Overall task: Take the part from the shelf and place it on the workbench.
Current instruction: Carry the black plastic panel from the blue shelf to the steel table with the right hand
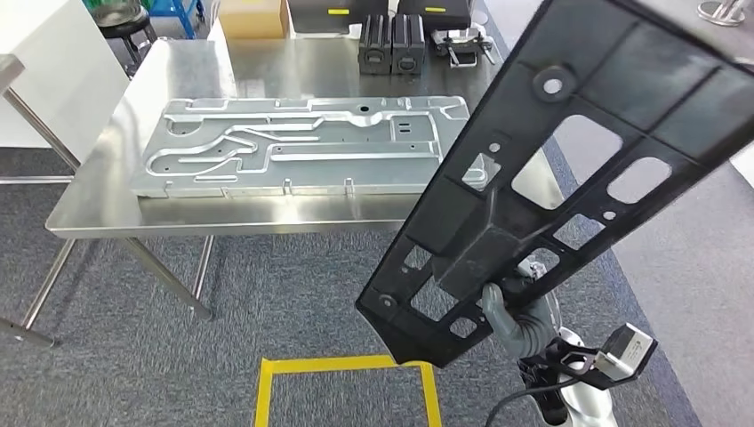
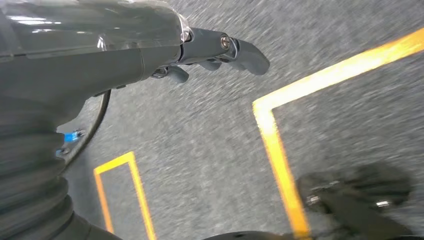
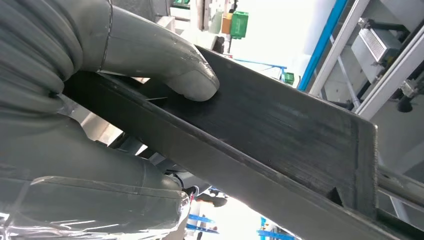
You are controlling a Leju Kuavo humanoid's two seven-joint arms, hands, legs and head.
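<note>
One long black part crosses the right side of the head view, a flat plastic panel with ribs and several cut-out windows, tilted so its far end rises toward the upper right and its near end dips low in front of the robot. It is held in the air, above the floor and partly over the right end of the tabletop, touching neither.

One steel tabletop stands ahead on thin legs. On it lies one large silver stamped metal plate, flat, taking up most of the surface. Behind the plate stand two dark ribbed blocks side by side, touching or nearly so, and just beside them to the right one small metal bracket. Further back are two black cases and one cardboard box.

On the grey carpet two yellow tape outlines are marked near the robot's feet.

The right robot hand grips the part at its lower end from underneath; in the right wrist view the thumb presses flat on the black surface, with the edge of the part clamped against the palm.

The left robot hand hangs over the carpet, holding nothing, its fingers loosely curved and apart.
</note>
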